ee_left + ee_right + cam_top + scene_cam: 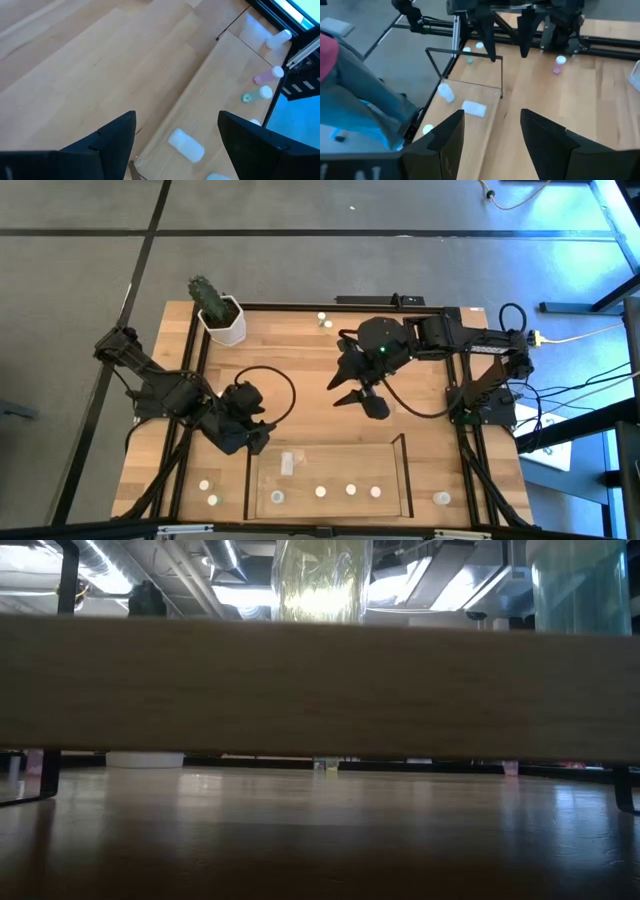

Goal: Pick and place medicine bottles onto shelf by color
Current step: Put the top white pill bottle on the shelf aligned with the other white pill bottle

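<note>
The shelf [401,476] is a raised light-wood board with black metal end frames at the table's near middle. Several tiny pale-capped bottles stand on it along its near side [351,489], and one white bottle [287,463] [186,145] lies on its side near the shelf's far left corner. More bottles stand off the shelf: two at the near left [205,482], one at the near right [441,498], a few at the far edge [322,318]. My left gripper [248,445] [175,135] is open over the shelf's far left corner, above the lying bottle. My right gripper [360,395] [492,135] is open above the bare table, on the far side of the shelf.
A white hexagonal pot with a cactus [221,317] stands at the far left corner. A black cable [290,385] loops over the table's middle. A black frame [470,470] borders the tabletop. A person's leg [355,95] shows beyond the table's edge. In the low view, the shelf's wooden band [320,685] blocks most of the scene.
</note>
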Controlling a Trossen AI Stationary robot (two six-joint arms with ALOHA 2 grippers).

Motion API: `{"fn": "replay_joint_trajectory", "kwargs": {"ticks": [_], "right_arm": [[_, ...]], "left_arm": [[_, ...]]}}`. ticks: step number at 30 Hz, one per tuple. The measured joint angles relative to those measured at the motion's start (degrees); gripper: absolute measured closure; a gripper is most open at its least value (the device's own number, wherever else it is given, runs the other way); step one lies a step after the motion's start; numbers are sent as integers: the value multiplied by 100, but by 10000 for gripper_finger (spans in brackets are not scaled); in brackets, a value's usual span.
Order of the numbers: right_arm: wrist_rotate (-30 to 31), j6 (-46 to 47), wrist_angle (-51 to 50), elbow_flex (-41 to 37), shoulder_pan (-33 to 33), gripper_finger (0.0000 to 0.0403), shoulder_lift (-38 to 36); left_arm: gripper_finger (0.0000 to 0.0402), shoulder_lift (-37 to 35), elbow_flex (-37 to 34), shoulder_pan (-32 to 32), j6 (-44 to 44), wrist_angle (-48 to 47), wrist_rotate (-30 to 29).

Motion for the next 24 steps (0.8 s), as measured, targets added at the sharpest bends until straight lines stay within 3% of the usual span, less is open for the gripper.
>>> {"fn": "replay_joint_trajectory", "kwargs": {"ticks": [11,24], "right_arm": [[1301,19,274,0,873,207,747],[1327,14,1256,-2,1310,207,2148]], "left_arm": [[127,2,0,0,18,-204,-15],[127,2,0,0,-32,-377,-17]]}}
